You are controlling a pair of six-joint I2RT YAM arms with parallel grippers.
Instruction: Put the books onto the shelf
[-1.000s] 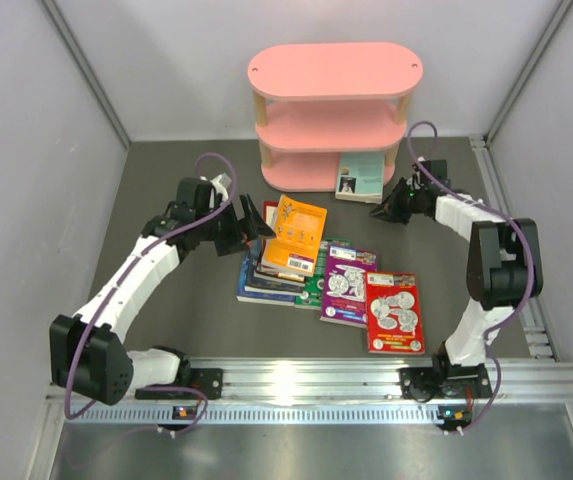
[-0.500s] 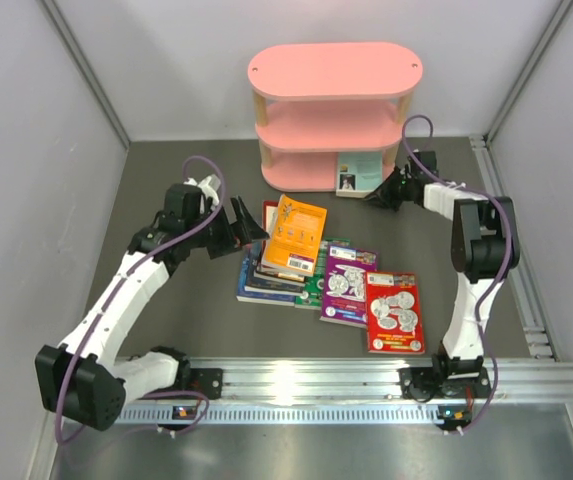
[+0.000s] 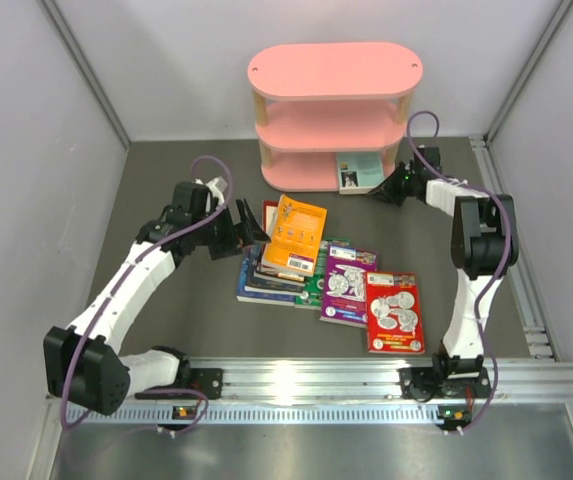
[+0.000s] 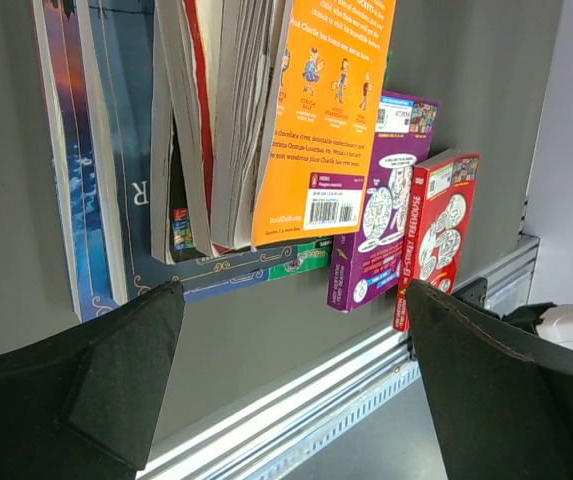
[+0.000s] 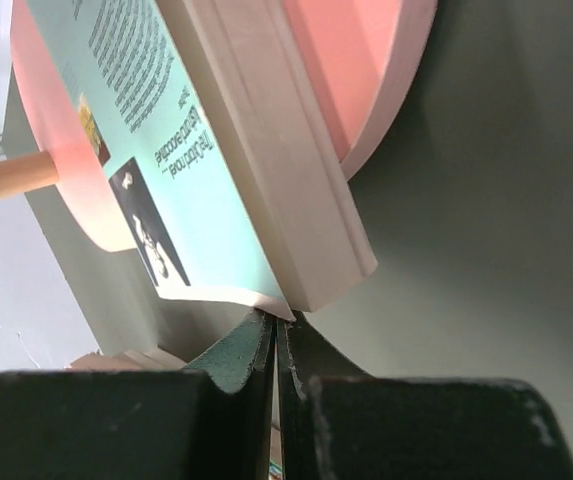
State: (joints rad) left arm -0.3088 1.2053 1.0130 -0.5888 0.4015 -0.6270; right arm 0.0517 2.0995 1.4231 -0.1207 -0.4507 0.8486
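My right tool (image 5: pixel 274 328) is pinched fully shut with nothing in it. Its tips touch the near corner of the teal book (image 5: pixel 156 150), which lies flat on the bottom board of the shelf (image 3: pixel 331 72) and juts out past the rim. I read this as the nudging step: what it calls for next is a gentle push to slide that book deeper in, kept low and straight so the tips do not slip off the corner. A wooden post (image 5: pixel 11 172) beside the book limits sideways room. My left tool (image 3: pixel 251 226) gapes wide and empty just beside the stack (image 3: pixel 256 280) on the worktop (image 3: pixel 166 170), facing the edge of the orange book (image 4: pixel 326 110) on top. The purple book (image 3: pixel 348 285) and red book (image 3: pixel 394 312) lie beyond, well apart from the shelf.
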